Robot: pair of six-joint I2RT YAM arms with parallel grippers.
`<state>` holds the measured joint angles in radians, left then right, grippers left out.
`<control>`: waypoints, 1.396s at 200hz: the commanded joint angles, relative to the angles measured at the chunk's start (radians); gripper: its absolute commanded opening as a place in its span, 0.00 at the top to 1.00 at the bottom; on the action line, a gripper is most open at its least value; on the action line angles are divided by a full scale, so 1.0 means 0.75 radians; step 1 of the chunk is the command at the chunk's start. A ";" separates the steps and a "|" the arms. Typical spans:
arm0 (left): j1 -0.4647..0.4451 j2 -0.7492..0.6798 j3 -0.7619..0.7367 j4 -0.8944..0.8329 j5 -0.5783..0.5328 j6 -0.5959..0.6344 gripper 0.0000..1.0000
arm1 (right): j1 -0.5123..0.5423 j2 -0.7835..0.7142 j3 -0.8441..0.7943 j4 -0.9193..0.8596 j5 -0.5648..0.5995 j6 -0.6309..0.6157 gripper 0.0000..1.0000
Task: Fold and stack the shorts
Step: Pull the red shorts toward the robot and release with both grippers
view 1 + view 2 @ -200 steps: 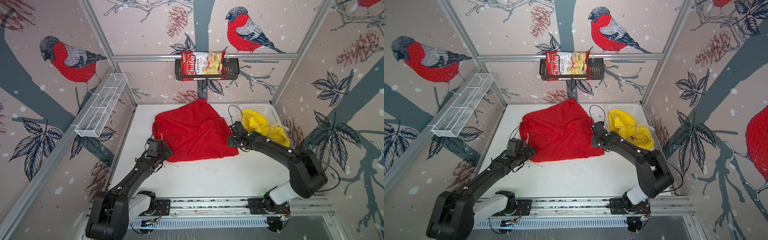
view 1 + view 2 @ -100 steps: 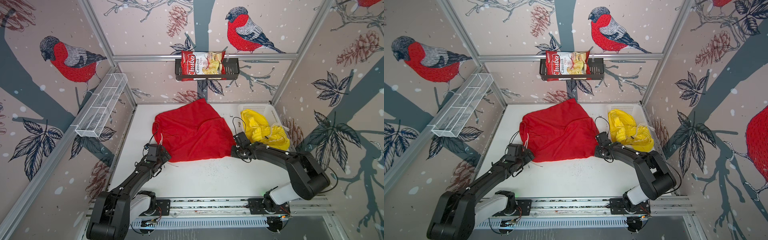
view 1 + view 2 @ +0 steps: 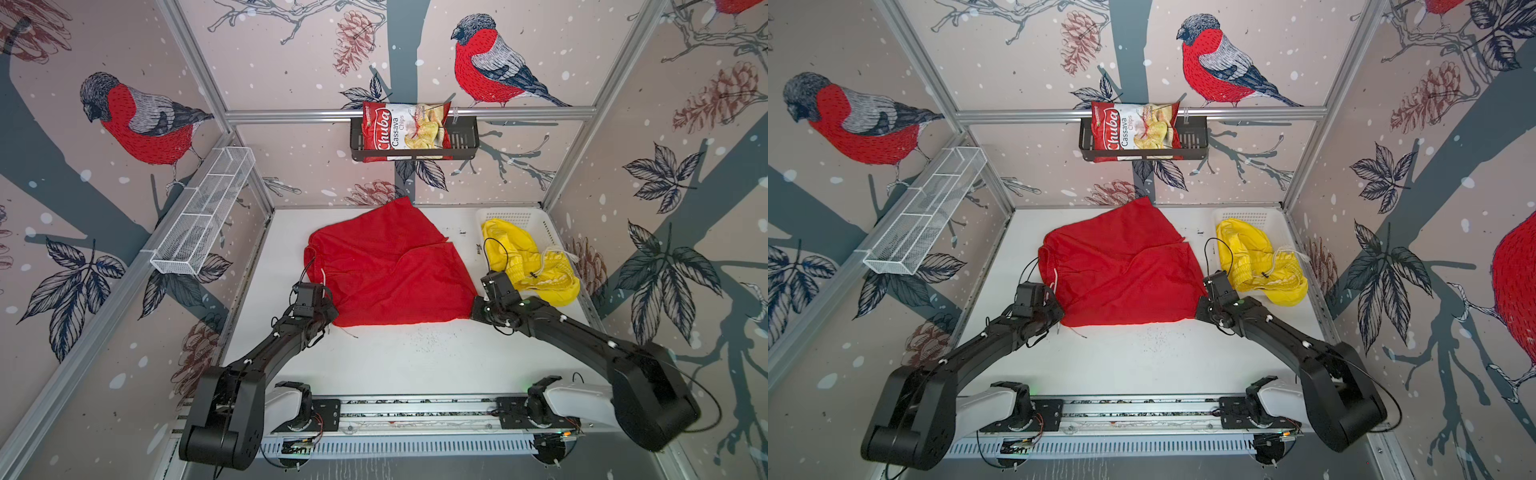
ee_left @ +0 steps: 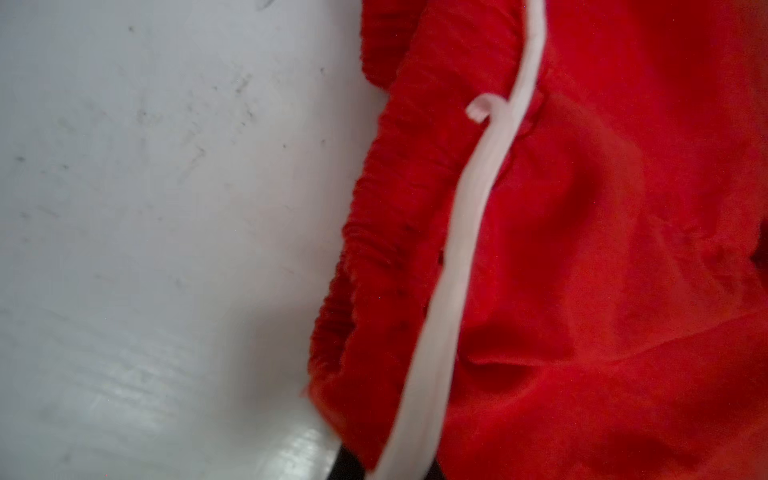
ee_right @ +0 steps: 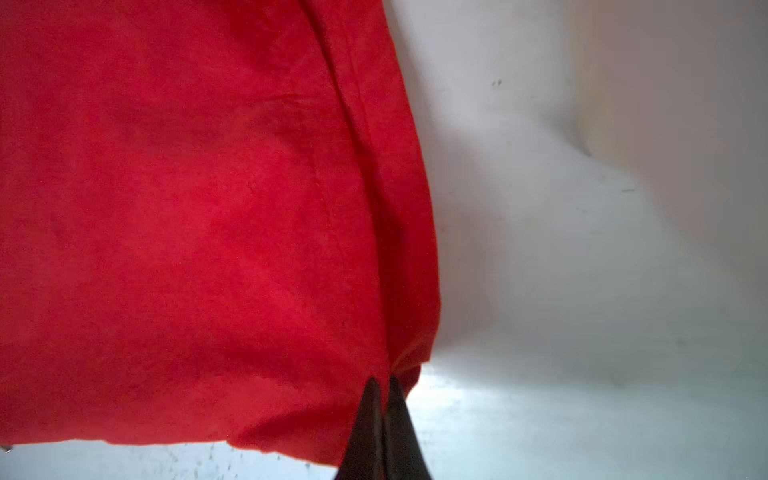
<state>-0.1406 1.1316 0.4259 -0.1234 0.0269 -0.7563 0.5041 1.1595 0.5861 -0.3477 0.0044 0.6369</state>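
Shorts, red, stretch between left tool and right tool, corners pinched.

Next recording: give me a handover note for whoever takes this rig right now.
Grippers: left gripper shut, apparently pinching the near waistband corner of the red shorts; right gripper shut on their near hem corner.
Things: red shorts lie spread on the table; yellow shorts sit crumpled in the white basket.
Done: corners gripped only.
Left: fold red, fetch and fold yellow, stack.
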 commanded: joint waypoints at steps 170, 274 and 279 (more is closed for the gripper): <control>-0.167 -0.598 0.024 -0.640 0.172 -0.158 0.18 | 0.105 -0.525 0.253 -0.605 0.227 0.185 0.39; -0.163 -0.005 0.328 0.022 -0.018 -0.162 0.83 | 0.143 0.726 0.899 0.172 0.121 -0.245 0.87; -0.160 0.056 0.355 0.019 -0.041 -0.169 0.83 | 0.138 0.795 0.950 0.169 0.111 -0.255 0.87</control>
<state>-0.2653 1.0126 0.6231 -0.2699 0.0181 -0.8829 0.6205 1.5826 1.1828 -0.3294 0.1219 0.5407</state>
